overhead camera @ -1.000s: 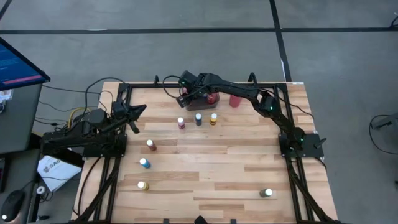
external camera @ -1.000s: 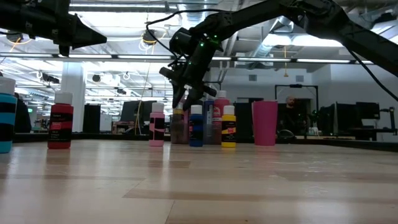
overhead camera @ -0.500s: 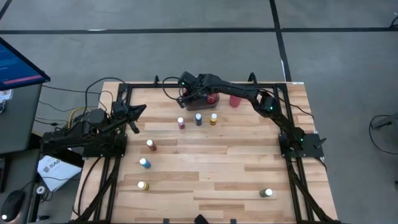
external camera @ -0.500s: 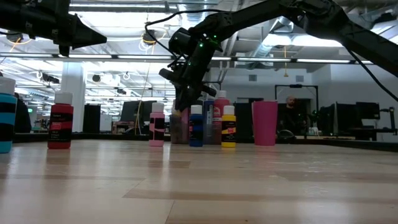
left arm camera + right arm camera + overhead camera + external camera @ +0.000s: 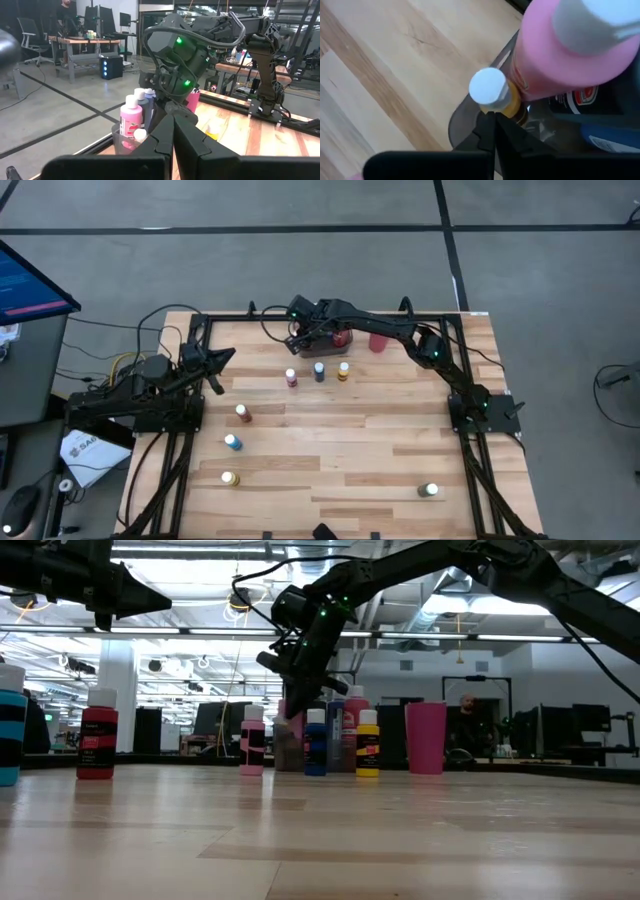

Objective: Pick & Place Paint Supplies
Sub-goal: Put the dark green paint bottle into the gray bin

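My right gripper (image 5: 493, 117) is shut above the left end of the grey tray (image 5: 324, 350) at the table's far middle. Its fingertips stand beside a white-capped ochre bottle (image 5: 492, 92) that stands in the tray next to a pink bottle (image 5: 555, 55) and darker ones. A pink bottle (image 5: 291, 378), a dark blue one (image 5: 319, 370) and a yellow one (image 5: 343, 369) stand in a row on the table just near of the tray. My left gripper (image 5: 228, 356) waits shut, held level above the table's left side. My right gripper points slanting down into the tray. Its shut fingertips (image 5: 487, 125) stand right under the shoulder of the white-capped ochre bottle (image 5: 512, 107). Whether they touch it, I cannot tell.
A pink cup (image 5: 377, 340) stands right of the tray. More bottles stand apart on the table's left half (image 5: 242, 413), (image 5: 232, 442), (image 5: 230, 478), and a dark one (image 5: 429, 491) near the front right. A person (image 5: 467, 708) sits in the room behind.
My right gripper has shut its fingers on nothing while staying above the tray's left end. Nothing else has moved.
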{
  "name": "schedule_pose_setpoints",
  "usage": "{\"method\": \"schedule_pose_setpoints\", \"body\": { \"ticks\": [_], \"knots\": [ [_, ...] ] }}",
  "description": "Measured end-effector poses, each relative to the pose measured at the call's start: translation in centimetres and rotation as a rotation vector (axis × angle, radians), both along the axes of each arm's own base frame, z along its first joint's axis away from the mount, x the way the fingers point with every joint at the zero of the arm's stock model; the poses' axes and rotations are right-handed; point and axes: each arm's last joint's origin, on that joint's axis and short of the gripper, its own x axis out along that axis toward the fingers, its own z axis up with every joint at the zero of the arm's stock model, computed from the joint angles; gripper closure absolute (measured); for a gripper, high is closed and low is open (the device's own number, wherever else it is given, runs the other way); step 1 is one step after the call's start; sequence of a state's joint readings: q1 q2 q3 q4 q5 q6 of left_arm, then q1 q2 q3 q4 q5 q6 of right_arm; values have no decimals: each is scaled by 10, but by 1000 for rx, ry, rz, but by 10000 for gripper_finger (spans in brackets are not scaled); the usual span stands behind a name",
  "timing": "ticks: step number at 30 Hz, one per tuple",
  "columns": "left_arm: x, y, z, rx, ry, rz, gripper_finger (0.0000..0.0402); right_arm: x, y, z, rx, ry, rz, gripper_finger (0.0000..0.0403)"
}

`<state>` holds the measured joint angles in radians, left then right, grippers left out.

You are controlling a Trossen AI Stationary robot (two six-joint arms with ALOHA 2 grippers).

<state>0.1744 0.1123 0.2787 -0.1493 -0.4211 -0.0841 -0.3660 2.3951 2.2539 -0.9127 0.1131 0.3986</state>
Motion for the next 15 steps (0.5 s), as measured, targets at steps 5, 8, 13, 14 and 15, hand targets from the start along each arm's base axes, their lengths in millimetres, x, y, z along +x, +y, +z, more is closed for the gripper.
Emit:
{"method": "schedule_pose_setpoints", "body": {
  "ticks": [5,8,13,14,15],
  "knots": [
    [0,0,0,0,0,0,399,-5,2,-3,18,59,8,395],
    [0,0,0,0,0,0,399,-8,3,-4,29,96,12,395],
    [0,0,0,-1,0,0,399,-11,7,-6,21,153,8,401],
    [0,0,0,-1,0,0,399,-11,8,-6,4,159,3,400],
    [0,0,0,-1,-1,0,399,-10,9,-6,-17,165,-3,400]
  ]
}}
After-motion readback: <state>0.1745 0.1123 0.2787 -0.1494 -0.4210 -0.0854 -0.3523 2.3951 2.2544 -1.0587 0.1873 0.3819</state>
